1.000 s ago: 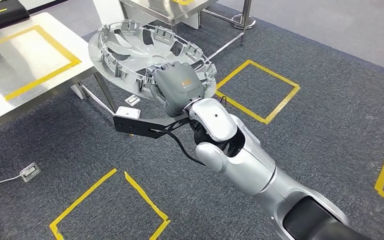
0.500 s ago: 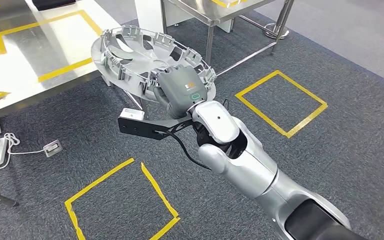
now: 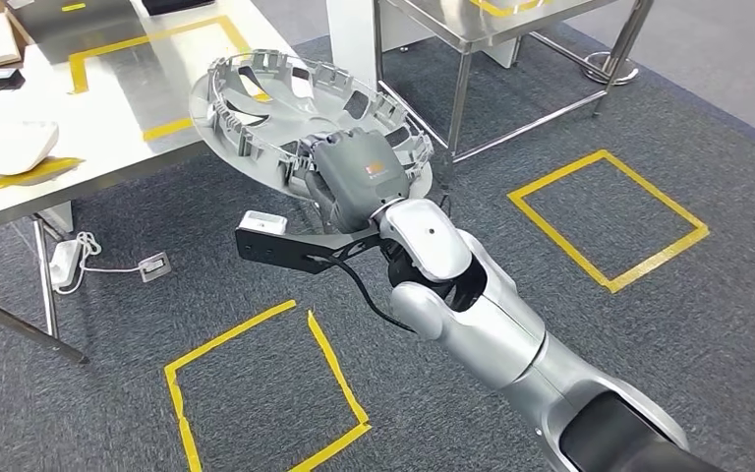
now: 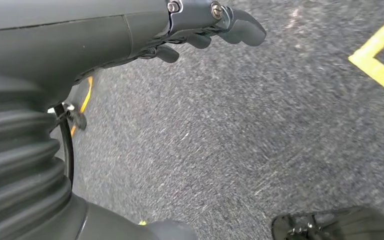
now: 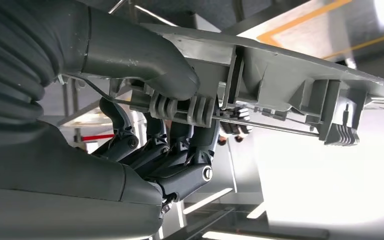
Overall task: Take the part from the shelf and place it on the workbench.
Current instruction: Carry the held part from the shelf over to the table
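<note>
Head view, from left to right: a steel workbench (image 3: 108, 147) stands at the left, with yellow tape lines on its top and a white object (image 3: 5, 146) lying near its edge. Under it, a white cable and a small socket box (image 3: 153, 265) lie on the grey carpet (image 3: 649, 324). Beside the bench, the part (image 3: 256, 108), a round grey wheel cover with clips along its rim, is in the air, tilted, and its far edge is over the corner of the bench top. The right hand (image 3: 354, 182) grasps the part at its near rim. In the right wrist view the thumb (image 5: 140, 55) presses on one side of the rim and the dark fingers (image 5: 180, 150) are curled against the other side, around the clips. Yellow tape squares mark the floor in front and at the right. A second metal table (image 3: 482, 29) stands behind.

In the left wrist view the left hand (image 4: 200, 30) hangs over the carpet; its fingers hold nothing and look loosely spread.
</note>
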`<state>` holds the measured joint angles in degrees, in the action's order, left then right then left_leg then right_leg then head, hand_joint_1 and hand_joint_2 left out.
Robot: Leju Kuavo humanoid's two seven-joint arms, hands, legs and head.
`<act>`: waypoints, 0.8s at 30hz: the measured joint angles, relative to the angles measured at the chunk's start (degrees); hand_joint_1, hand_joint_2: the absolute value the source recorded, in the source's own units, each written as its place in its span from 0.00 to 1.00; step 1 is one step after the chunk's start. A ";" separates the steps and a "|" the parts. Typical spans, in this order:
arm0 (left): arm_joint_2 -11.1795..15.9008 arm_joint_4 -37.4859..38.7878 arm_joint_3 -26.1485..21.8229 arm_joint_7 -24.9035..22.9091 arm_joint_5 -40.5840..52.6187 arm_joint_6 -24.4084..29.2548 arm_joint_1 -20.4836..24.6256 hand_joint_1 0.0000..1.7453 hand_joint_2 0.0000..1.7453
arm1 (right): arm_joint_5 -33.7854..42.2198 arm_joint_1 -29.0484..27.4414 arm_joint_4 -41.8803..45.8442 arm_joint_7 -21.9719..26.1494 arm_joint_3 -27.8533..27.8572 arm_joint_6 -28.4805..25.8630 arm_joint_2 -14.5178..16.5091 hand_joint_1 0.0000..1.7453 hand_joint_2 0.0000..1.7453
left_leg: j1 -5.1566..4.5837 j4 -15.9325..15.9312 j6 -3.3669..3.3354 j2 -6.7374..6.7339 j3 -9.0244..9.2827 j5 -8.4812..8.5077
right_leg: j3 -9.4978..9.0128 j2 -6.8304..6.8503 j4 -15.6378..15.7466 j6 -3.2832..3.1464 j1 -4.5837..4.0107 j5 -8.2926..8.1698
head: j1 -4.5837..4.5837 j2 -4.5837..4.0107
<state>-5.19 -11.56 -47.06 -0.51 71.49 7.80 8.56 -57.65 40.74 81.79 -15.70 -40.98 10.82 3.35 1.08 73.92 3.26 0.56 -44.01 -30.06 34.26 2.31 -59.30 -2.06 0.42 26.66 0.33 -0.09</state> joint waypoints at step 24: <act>0.10 0.01 0.01 -0.20 0.00 0.02 0.02 0.00 1.00 | 0.05 -0.70 0.45 0.03 0.15 -0.02 -0.29 1.00 1.00 | 0.04 -14.38 -1.44 6.45 6.19 6.56 | 0.01 -4.17 -0.30 1.11 -0.25 0.39 | -0.48 0.00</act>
<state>-5.08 -11.56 -47.05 -0.71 71.49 7.82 8.59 -57.59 40.04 82.24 -15.67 -40.83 10.80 3.05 1.13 59.54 1.82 7.01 -37.81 -23.49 34.27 -1.85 -59.60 -0.95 0.16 27.04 -0.15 -0.09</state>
